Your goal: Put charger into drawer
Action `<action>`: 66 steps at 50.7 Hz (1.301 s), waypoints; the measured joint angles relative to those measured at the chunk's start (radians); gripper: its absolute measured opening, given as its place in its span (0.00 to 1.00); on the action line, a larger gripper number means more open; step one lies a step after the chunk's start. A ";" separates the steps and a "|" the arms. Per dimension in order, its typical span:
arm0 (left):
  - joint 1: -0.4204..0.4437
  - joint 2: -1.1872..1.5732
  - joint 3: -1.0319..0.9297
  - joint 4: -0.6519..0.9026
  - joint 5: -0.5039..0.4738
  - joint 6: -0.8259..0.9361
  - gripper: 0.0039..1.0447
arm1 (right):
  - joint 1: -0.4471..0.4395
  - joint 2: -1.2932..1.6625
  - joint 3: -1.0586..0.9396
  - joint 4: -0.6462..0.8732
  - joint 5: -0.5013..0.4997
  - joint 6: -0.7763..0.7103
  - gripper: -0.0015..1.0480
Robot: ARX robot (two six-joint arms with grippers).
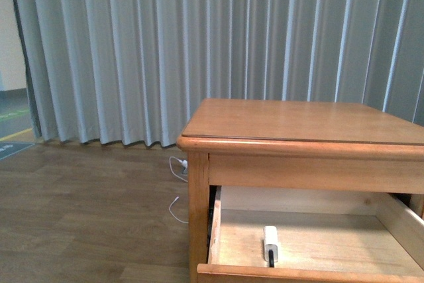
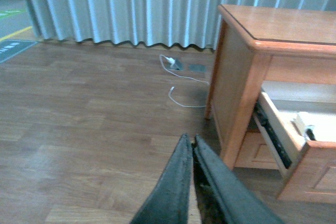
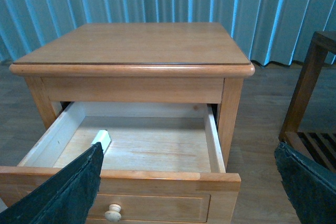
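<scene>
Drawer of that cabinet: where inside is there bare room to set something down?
The drawer is crowded only front left, where the charger lies. Bare floor runs from it to the right wall and the back wall. The cabinet top is bare too.

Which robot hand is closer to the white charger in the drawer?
The right. The right gripper hangs open just in front of the open drawer, with the charger close by. The left gripper is shut, out over the floor beside the cabinet.
</scene>
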 joint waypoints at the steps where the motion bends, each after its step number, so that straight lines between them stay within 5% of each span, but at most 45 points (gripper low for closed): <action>1: 0.021 -0.007 -0.003 -0.004 0.039 0.001 0.05 | 0.000 0.000 0.000 0.000 0.000 0.000 0.92; 8: 0.130 -0.136 -0.026 -0.122 0.121 0.006 0.04 | 0.000 0.000 0.000 0.000 0.000 0.000 0.92; 45: 0.135 -0.221 -0.095 -0.122 0.132 0.007 0.04 | 0.000 0.000 0.000 0.000 0.001 -0.001 0.92; 50: 0.135 -0.221 -0.095 -0.122 0.131 0.007 0.25 | 0.097 0.054 0.048 -0.179 0.277 -0.008 0.92; 66: 0.135 -0.221 -0.095 -0.122 0.132 0.007 0.75 | 0.243 0.404 0.148 -0.335 0.203 0.118 0.92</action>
